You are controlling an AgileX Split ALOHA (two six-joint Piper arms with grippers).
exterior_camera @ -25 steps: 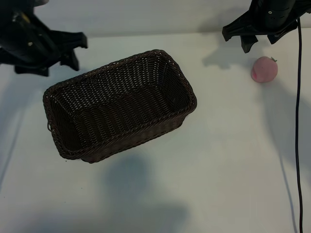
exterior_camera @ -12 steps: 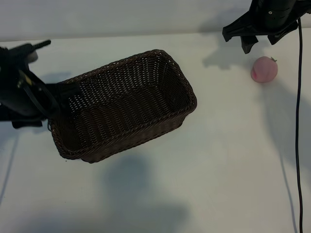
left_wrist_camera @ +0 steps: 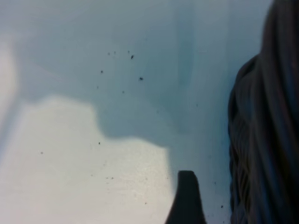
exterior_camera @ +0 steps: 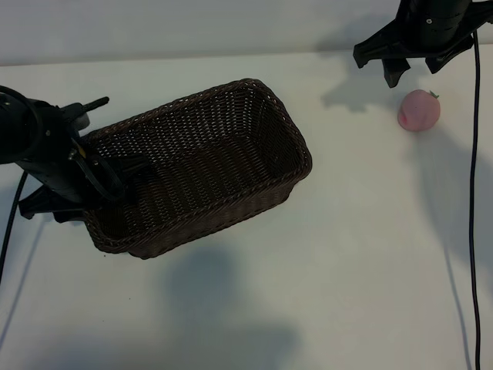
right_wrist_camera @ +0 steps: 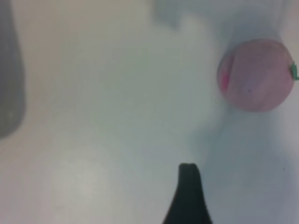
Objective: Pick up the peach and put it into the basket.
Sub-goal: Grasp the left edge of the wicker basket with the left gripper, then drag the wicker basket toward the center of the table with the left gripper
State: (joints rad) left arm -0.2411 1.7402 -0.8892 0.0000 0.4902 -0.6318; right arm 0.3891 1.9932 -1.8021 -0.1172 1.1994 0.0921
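Note:
The dark brown wicker basket lies slanted on the white table, left of the middle. My left gripper stands open at the basket's left end, with one finger over the inside and the other outside the wall. In the left wrist view one fingertip hangs over the table beside the basket's wall. The pink peach rests at the far right, apart from the basket. My right gripper hovers open just behind the peach, holding nothing. The right wrist view shows the peach off to one side of a fingertip.
A black cable runs down the table's right side, close to the peach. A second cable trails from the left arm at the left edge. Bare white tabletop spreads in front of the basket.
My left arm has swung from the back left corner forward and down to the basket's left end. The right arm, the peach and the basket have stayed put.

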